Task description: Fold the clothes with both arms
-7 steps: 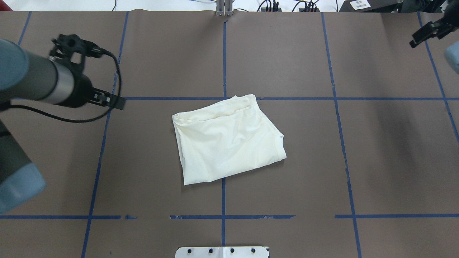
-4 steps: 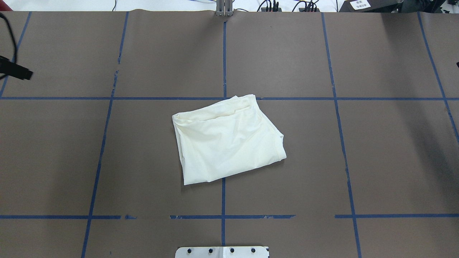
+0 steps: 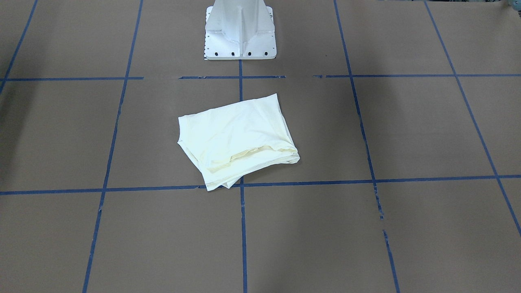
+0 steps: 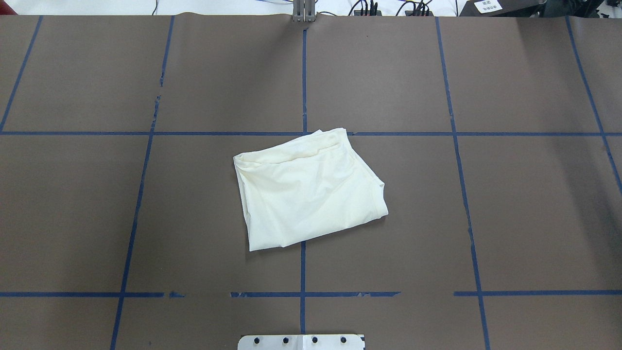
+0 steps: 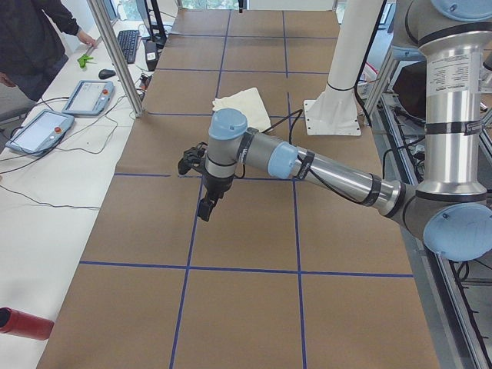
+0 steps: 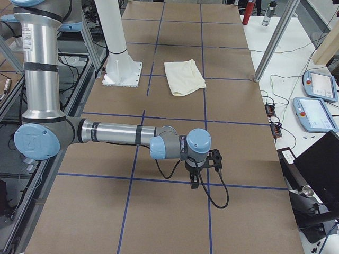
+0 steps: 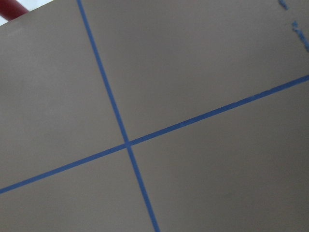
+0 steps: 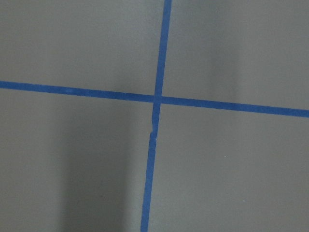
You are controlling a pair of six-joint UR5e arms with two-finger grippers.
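The cream shirt (image 4: 311, 194) lies folded into a rough, skewed rectangle at the table's middle, plain side up, print hidden. It also shows in the front-facing view (image 3: 236, 138) and in both side views (image 5: 244, 104) (image 6: 184, 76). Neither arm touches it. The left gripper (image 5: 206, 207) hangs over bare table far toward the left end. The right gripper (image 6: 194, 182) hangs over bare table far toward the right end. Both show only in the side views, so I cannot tell whether they are open or shut. Both wrist views show only brown table and blue tape, but for a bit of the red bottle in the left one.
The white pedestal base (image 3: 240, 36) stands at the robot's edge behind the shirt. Blue tape lines (image 4: 303, 272) grid the brown table. Teach pendants (image 5: 84, 96) (image 6: 315, 114) lie beside the table. An operator (image 5: 38, 38) stands off the far right corner. A red bottle (image 5: 23, 323) lies by the left end.
Both arms have swung outward and left the overhead view, the left to the left, the right to the right. The shirt has not moved.
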